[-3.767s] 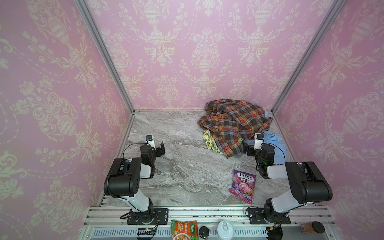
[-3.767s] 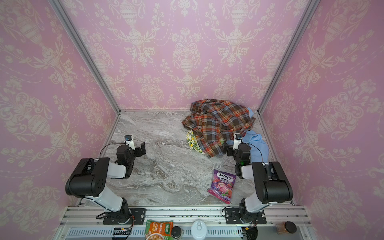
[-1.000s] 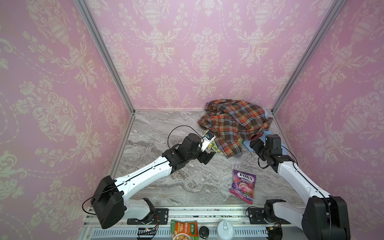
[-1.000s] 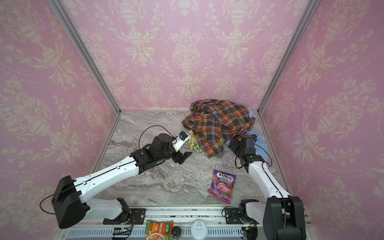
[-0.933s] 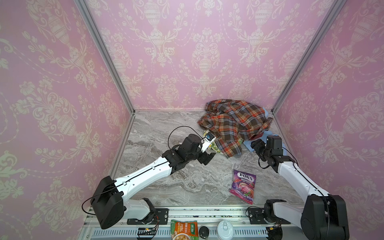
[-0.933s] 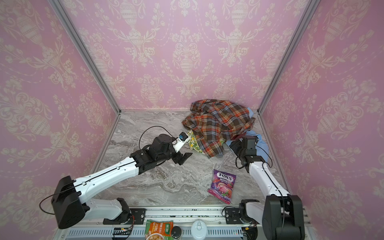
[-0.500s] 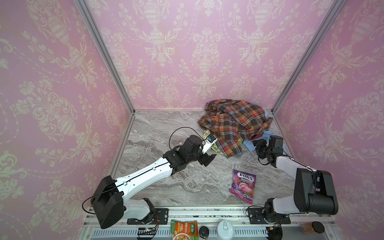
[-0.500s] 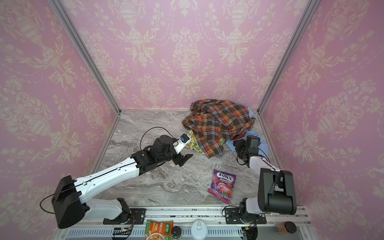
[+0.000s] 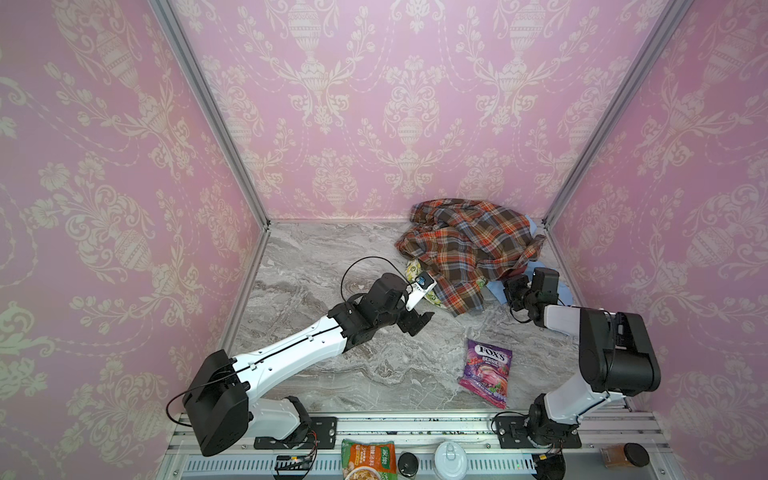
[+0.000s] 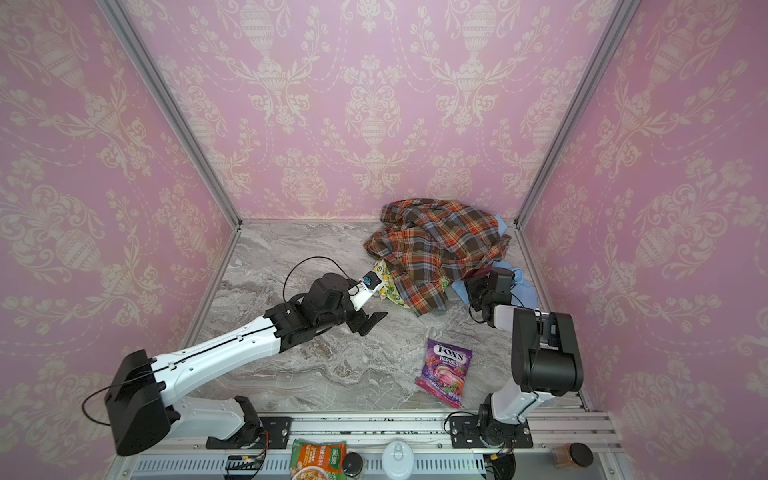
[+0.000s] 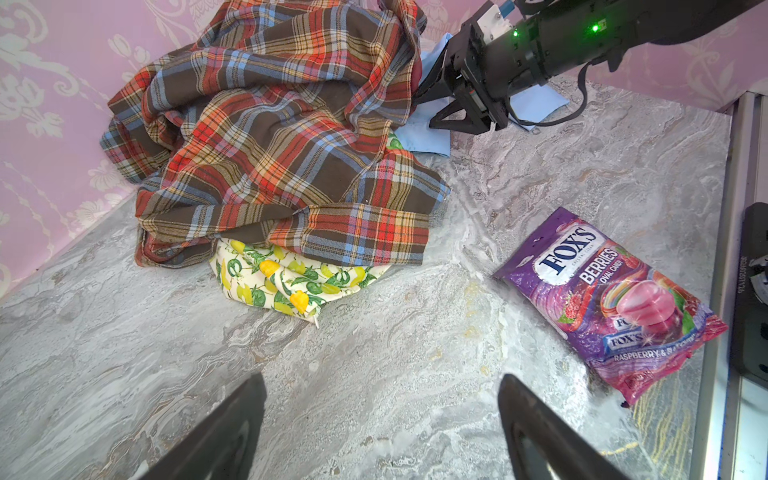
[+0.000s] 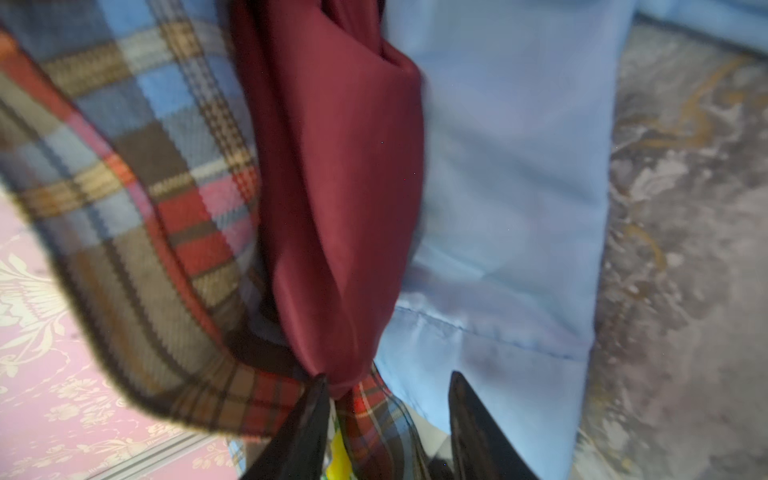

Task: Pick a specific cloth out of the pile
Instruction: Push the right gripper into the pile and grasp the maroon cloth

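The marble worktop [image 9: 316,266] carries the pile [image 9: 465,249], and I place everything else by that heap.

The orange-brown plaid shirt [image 9: 469,241] is the top of the pile and covers most of it. The light blue shirt [image 12: 519,166] lies at the bottom of the pile and sticks out on the side towards my right arm. The cloth [image 12: 340,166], plain maroon and a little shiny, is inside the pile, tucked between the plaid shirt above and the light blue shirt below. Only a narrow fold of it shows at that same edge, and in a top view it is just a dark red sliver [image 9: 515,272]. The yellow lemon-print cloth [image 11: 282,278] peeks out from under the pile's near edge, on the side towards my left arm.

A purple candy bag [image 9: 486,372] lies flat on the worktop, near the pile but apart from it, on the side facing my arm bases.

My right hand [image 12: 386,380] is pushed into the pile's edge where the maroon fold comes out. Its fingers are half spread, and the fold's end touches the tip of one finger [image 12: 316,399]. Plaid hem and light blue fabric lie loose in the gap, and I see nothing pinched.

My left hand [image 11: 382,415] hangs over bare worktop just in front of the pile, near the lemon-print cloth. Its fingers are spread wide and it holds nothing.
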Controlling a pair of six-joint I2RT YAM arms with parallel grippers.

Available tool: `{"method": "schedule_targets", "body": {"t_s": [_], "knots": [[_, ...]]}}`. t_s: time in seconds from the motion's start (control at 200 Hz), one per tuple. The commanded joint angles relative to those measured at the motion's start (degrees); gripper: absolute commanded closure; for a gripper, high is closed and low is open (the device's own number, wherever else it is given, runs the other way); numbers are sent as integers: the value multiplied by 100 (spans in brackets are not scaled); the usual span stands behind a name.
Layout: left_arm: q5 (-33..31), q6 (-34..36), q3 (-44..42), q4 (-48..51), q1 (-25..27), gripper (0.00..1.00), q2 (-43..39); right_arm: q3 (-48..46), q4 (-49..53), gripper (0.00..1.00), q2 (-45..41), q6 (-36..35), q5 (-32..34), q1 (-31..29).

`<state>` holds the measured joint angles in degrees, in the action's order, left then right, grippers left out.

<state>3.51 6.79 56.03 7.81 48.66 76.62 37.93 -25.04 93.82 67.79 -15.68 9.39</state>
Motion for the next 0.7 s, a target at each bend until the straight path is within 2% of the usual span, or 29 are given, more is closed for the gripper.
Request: {"method": "schedule_targets", "body": {"t_s": [0.0, 0.37, 0.495, 0.61, 0.655, 0.696], "knots": [[-80, 164, -88, -13, 60, 11, 58, 243, -312, 53, 166, 205, -62, 68], [-149, 227, -99, 18, 108, 10, 68, 536, -818, 64, 833, 607, -238, 225], [-175, 251, -101, 14, 117, 10, 88, 683, -838, 67, 978, 548, -255, 230], [-185, 257, -101, 25, 117, 10, 78, 759, -915, 88, 1034, 544, -300, 230], [-192, 259, -102, 25, 118, 10, 83, 760, -928, 99, 1009, 534, -294, 230], [-193, 262, -104, 18, 125, 10, 73, 760, -917, 100, 956, 517, -273, 230]]}}
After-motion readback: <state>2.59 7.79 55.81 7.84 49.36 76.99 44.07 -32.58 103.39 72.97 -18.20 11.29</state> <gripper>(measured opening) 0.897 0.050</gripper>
